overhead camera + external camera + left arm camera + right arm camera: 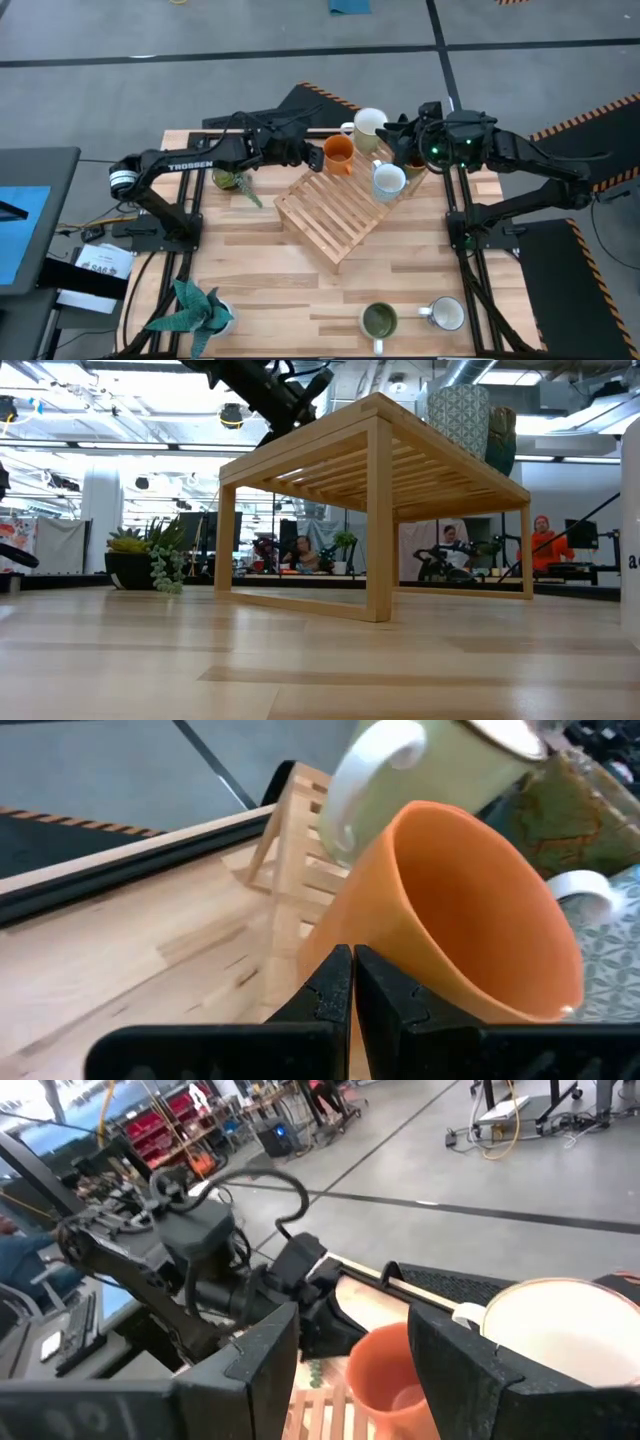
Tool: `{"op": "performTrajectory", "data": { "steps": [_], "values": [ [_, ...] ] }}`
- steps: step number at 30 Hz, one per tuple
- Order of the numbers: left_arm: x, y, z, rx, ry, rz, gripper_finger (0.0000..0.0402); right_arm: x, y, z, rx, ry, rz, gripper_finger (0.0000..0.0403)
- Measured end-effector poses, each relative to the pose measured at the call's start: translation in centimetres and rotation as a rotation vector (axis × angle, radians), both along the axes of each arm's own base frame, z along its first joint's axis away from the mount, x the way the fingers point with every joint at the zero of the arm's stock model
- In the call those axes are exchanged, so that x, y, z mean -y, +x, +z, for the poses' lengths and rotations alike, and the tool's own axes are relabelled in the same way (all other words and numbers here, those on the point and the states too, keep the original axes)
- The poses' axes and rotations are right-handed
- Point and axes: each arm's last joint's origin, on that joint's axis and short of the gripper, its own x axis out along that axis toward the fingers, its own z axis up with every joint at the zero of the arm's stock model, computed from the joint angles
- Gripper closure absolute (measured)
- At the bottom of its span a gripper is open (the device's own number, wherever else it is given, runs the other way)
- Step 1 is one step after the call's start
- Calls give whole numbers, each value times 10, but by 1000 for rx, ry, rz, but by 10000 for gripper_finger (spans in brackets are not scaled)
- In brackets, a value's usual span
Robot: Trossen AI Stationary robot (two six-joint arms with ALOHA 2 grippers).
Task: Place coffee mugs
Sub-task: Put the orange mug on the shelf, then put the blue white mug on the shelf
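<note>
The orange mug point(338, 154) is at the far left corner of the slatted wooden rack point(338, 212). My left gripper point(318, 155) reaches it from the left and is shut against it. Behind it is the cream-white mug point(369, 127). The pale bluish-white mug point(388, 181) and a dark brown mug point(414, 162) are on the rack's right end. My right gripper point(398, 136) is open beside the cream-white mug and touches nothing. A green-inside mug point(378, 320) and a white mug point(446, 313) stand near the table's near edge. My left gripper point(352, 982) is shut against the left side of the orange mug point(440, 910), low on its wall. It comes about level from the table's left. The fingers hide whatever is between them. Whether the mug rests on the rack I cannot tell.
A small potted plant point(232, 180) stands under my left arm, and another point(196, 306) sits at the near left corner. The low view shows the rack point(375, 490) as a raised slatted stand with two mugs point(458, 415) on top. Bare table lies in front of the rack.
</note>
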Motion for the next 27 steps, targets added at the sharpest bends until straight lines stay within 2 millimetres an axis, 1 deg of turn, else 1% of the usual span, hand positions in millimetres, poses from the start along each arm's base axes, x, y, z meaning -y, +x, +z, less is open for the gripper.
{"op": "performTrajectory", "data": {
  "steps": [5, 11, 18, 20, 22, 23, 25, 27],
  "values": [
    [6, 3, 2, 26, -8, -4, 401, 0, 0, 0, 0, 0, 0, 188],
    [7, 5, 6, 87, -17, -10, 401, 0, 0, 0, 2, 0, 0, 188],
    [12, 7, 7, 99, -17, -19, 401, 0, 0, 0, 2, 0, 0, 188],
    [12, 7, 8, 94, 9, -28, 401, 0, 0, 0, 2, 0, 0, 188],
    [5, -2, 15, 89, 34, -17, 401, 0, -1, 1, 4, 0, 1, 188],
    [1, -9, 22, 105, 47, -2, 401, -1, -3, 1, 7, 2, 9, 188],
    [-6, -29, 44, 160, 101, 37, 401, -2, -6, 4, 21, 4, 49, 188],
    [-8, -50, 66, 206, 172, 57, 401, -4, -9, 6, 28, 4, 115, 188]
  ]
}}
